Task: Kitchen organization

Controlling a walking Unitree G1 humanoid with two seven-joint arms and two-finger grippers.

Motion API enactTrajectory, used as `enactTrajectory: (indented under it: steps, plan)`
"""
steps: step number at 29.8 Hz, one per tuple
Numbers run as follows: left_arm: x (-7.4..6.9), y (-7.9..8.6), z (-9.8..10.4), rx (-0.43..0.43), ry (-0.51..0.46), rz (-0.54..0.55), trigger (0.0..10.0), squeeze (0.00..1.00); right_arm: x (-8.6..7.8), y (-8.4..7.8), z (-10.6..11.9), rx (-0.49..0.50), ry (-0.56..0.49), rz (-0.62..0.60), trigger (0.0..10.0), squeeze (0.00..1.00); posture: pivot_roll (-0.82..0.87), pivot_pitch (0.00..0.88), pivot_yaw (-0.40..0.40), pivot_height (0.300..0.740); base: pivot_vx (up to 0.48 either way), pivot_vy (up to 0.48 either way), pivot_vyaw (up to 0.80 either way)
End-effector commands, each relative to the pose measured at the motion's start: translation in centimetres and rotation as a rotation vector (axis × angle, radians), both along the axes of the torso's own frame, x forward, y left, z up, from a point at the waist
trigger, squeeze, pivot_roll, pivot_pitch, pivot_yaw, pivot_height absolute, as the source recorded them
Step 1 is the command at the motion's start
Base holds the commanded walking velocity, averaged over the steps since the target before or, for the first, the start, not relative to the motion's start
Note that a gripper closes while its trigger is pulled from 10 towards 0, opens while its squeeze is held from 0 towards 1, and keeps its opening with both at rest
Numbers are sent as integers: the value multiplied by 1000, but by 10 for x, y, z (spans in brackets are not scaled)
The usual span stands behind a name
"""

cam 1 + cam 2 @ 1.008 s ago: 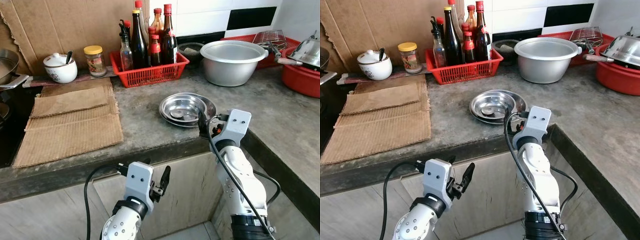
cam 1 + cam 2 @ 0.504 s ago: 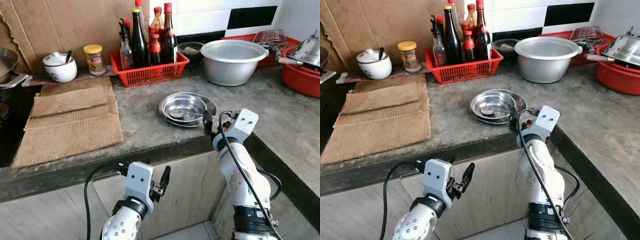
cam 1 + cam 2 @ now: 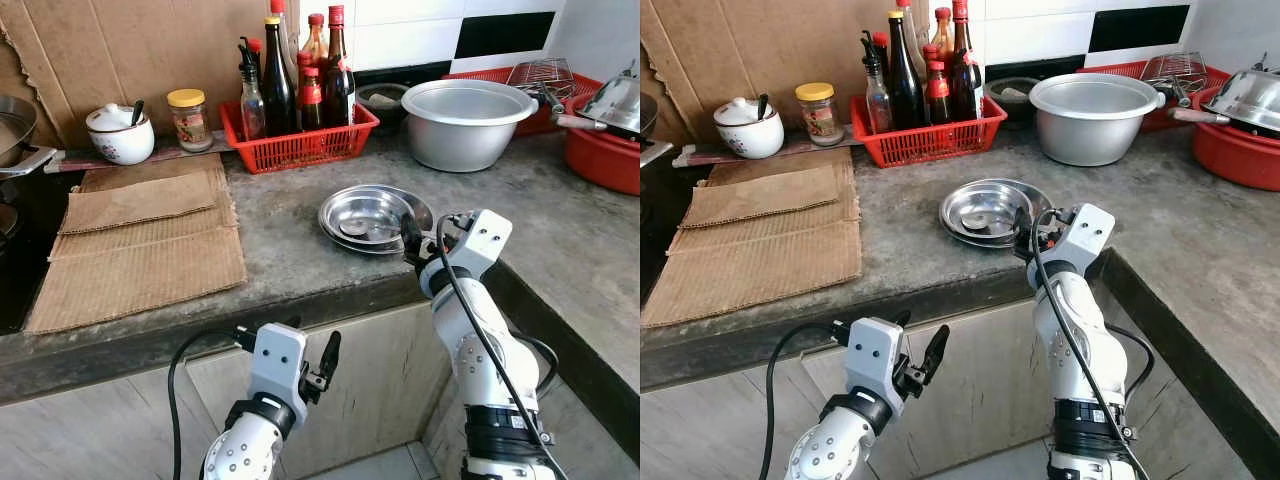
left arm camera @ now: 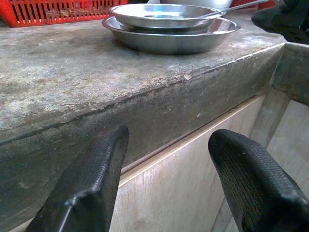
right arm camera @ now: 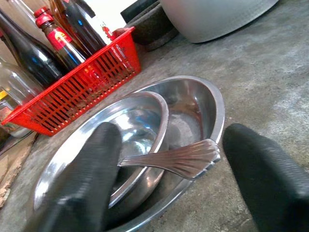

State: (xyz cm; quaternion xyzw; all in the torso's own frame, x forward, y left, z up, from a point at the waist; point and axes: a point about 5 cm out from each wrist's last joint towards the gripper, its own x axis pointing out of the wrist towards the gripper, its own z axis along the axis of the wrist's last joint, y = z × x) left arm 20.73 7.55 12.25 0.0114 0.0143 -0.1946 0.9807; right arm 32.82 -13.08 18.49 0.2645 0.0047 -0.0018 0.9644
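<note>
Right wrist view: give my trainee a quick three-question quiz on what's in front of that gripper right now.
1. True or false: the right gripper is shut on the spoon.
2. What does the spoon's handle rest on? A) red basket B) rim of the steel plates C) cardboard
3. Fill in: the left gripper hangs below the ___ edge.

Key: 1 false, its fingers are open either side of the handle. 2 B. 3 counter.
</note>
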Motion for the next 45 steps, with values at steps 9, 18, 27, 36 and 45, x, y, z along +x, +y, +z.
enactTrajectory:
  steps: [9, 18, 27, 36, 45]
  plan:
    - [2, 1, 0, 7, -5, 7, 10000, 0, 7, 20, 19, 58, -50, 59, 0, 0, 135, 24, -37, 740, 0, 0, 0]
    - [2, 0, 0, 7, -4, 13, 10000, 0, 8, 27, 31, 99, -84, 92, 0, 0, 133, 25, -41, 740, 0, 0, 0]
    - [4, 1, 1, 5, -10, 24, 10000, 0, -4, 31, 55, 53, -226, 101, 0, 0, 133, 23, -38, 740, 0, 0, 0]
    - [7, 1, 1, 6, -16, 25, 10000, 0, -25, 25, 76, -172, -382, 4, 0, 0, 126, 17, -29, 740, 0, 0, 0]
    - [11, 3, 5, -1, -40, 40, 10000, 0, -55, 5, 75, -510, -498, -152, 0, 0, 122, 5, -28, 740, 0, 0, 0]
